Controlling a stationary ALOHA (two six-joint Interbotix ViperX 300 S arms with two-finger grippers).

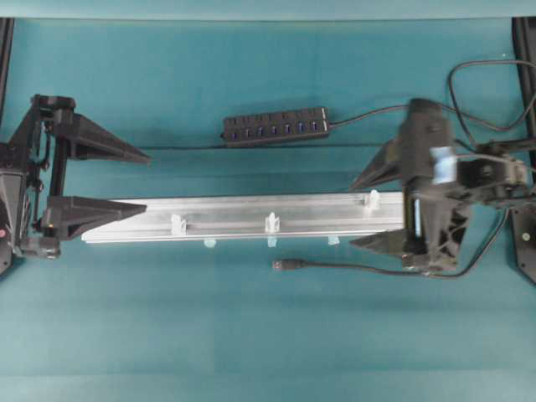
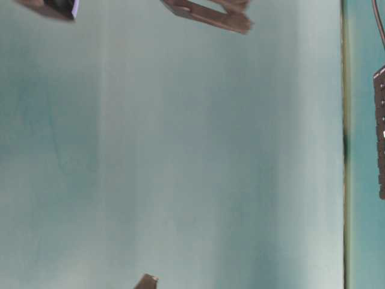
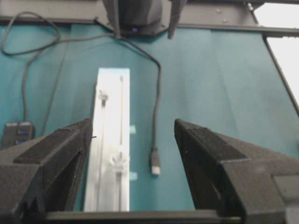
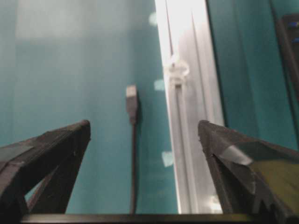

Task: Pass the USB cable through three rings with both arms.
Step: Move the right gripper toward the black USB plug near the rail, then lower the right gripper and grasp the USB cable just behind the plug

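Observation:
The USB cable [image 1: 335, 267] lies on the teal cloth in front of the rail, its plug [image 1: 287, 264] pointing left, and nothing holds it. Three translucent rings [image 1: 177, 224] [image 1: 271, 223] [image 1: 373, 199] stand along the silver rail [image 1: 234, 216]. My left gripper [image 1: 146, 182] is open at the rail's left end, one finger over the rail. In the left wrist view the left gripper [image 3: 133, 122] frames the plug [image 3: 155, 163] and a ring [image 3: 119, 161]. At the rail's right end my right gripper [image 1: 352, 215] is open. Between the right gripper's [image 4: 144, 123] fingers the cable [image 4: 133, 154] runs beside the rail [image 4: 187, 116].
A long black multi-port hub [image 1: 275, 126] with its own cord lies behind the rail. Loose black wires [image 1: 469, 92] loop at the back right near the right arm. Small pale tape marks [image 1: 271, 242] dot the cloth along the rail's front edge.

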